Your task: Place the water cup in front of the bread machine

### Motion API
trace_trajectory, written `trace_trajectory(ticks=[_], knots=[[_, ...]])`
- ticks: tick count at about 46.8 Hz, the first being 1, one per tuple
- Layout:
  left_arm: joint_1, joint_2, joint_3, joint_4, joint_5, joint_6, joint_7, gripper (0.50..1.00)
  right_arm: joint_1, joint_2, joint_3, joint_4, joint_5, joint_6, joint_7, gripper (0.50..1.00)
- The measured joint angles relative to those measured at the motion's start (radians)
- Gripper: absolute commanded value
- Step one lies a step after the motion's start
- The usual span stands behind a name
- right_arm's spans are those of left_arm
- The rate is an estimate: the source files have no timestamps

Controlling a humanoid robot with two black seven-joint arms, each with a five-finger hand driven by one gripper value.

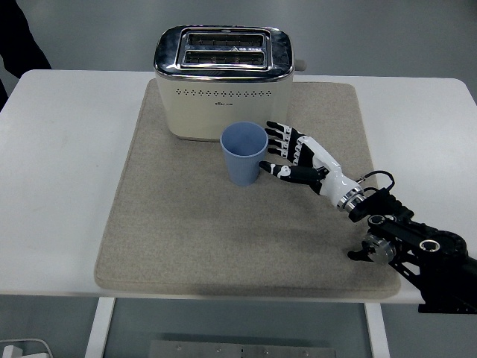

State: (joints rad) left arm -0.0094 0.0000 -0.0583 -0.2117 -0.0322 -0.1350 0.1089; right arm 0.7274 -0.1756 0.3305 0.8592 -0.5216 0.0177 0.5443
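Reaching in from the right edge, the robot's right hand (298, 155) sits just beside a blue water cup (244, 154), its black-and-white fingers (282, 139) spread loosely toward the cup's right side. The thumb tip lies against or nearly against the cup's lower wall, but whether it actually touches cannot be told from the head view; the fingers are not wrapped around the cup and hold nothing.

Standing upright with its mouth open to the camera, the cup rests on a beige felt mat (186, 239), directly on the near side of a cream-coloured bread machine (222, 82). Its rim overlaps the lower front of that appliance in the picture, slightly right of the appliance's middle.

With a chrome top and two slots facing up, the bread machine stands at the far edge of the mat; a small lever knob juts from its right side.

Beneath the mat, a white table (59, 186) carries everything. A black forearm (417, 246) with exposed joints and a thin cable trails from the hand's silver wrist to the lower right corner. Part of a dark-clothed person (19, 37) shows at the upper left.
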Motion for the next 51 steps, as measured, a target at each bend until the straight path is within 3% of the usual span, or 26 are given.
trace_trajectory(ticks=[20,39,51], knots=[[-0.001,0.0,0.0,0.001,0.0,0.0,0.0,1.0,0.0,-0.062,0.002,0.0,0.0,0.018,0.0,0.899],[-0.001,0.0,0.001,0.0,0.0,0.0,0.0,1.0,0.036,-0.221,0.004,-0.008,0.115,0.082,0.0,0.901],[-0.001,0.0,0.002,-0.001,0.002,0.0,0.0,1.0,0.053,-0.229,0.011,-0.015,0.23,0.086,-0.016,0.899]])
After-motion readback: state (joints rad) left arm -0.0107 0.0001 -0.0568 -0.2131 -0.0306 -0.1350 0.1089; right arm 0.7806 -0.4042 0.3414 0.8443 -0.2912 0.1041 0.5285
